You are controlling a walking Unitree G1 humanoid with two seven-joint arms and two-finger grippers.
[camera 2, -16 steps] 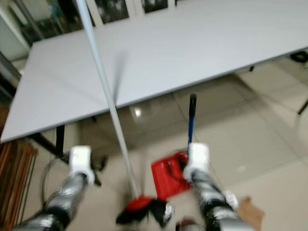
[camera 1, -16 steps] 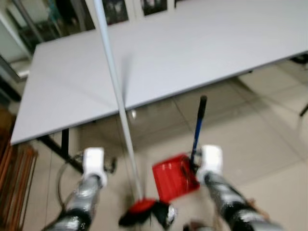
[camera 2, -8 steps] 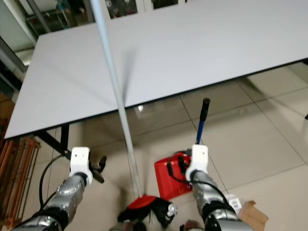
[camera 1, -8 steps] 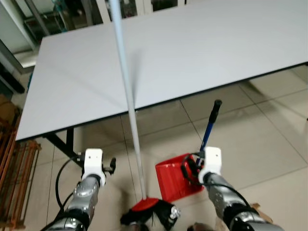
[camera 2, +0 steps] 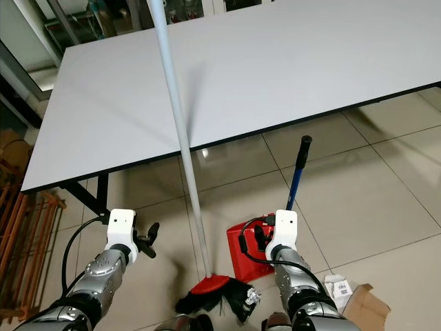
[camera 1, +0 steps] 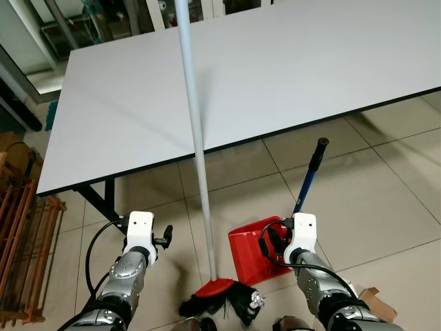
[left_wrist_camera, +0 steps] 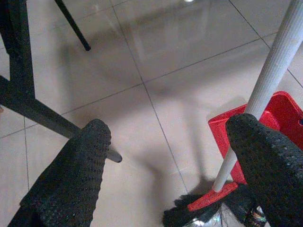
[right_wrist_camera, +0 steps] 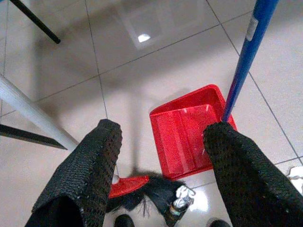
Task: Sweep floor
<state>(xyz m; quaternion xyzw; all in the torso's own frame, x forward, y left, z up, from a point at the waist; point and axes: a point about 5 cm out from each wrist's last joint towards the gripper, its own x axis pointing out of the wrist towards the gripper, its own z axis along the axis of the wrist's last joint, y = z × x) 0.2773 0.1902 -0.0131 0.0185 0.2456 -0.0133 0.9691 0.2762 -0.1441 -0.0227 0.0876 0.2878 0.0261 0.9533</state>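
Observation:
A broom with a long pale pole (camera 1: 196, 138) stands on the tiled floor and leans toward the white table; its red head with black bristles (camera 1: 222, 300) rests on the floor. Beside it stands a red dustpan (camera 1: 256, 252) with a blue handle (camera 1: 308, 179) pointing up. My left gripper (left_wrist_camera: 170, 125) is open, low and left of the pole, holding nothing. On the other side, my right gripper (right_wrist_camera: 163, 127) is open just above the dustpan, close to its handle, also holding nothing. A small shiny piece of litter (right_wrist_camera: 182, 196) lies by the bristles.
A large white table (camera 1: 275, 76) on black legs (camera 1: 93, 200) spans the space ahead, its edge behind the broom's pole. A wooden rack (camera 1: 21, 255) stands at the left. A cardboard box (camera 2: 353, 301) lies on the tiles at the lower right.
The picture has sharpened and shifted as the camera moved. Both arms hold the same low pose with open fingers; broom and dustpan stand as before.

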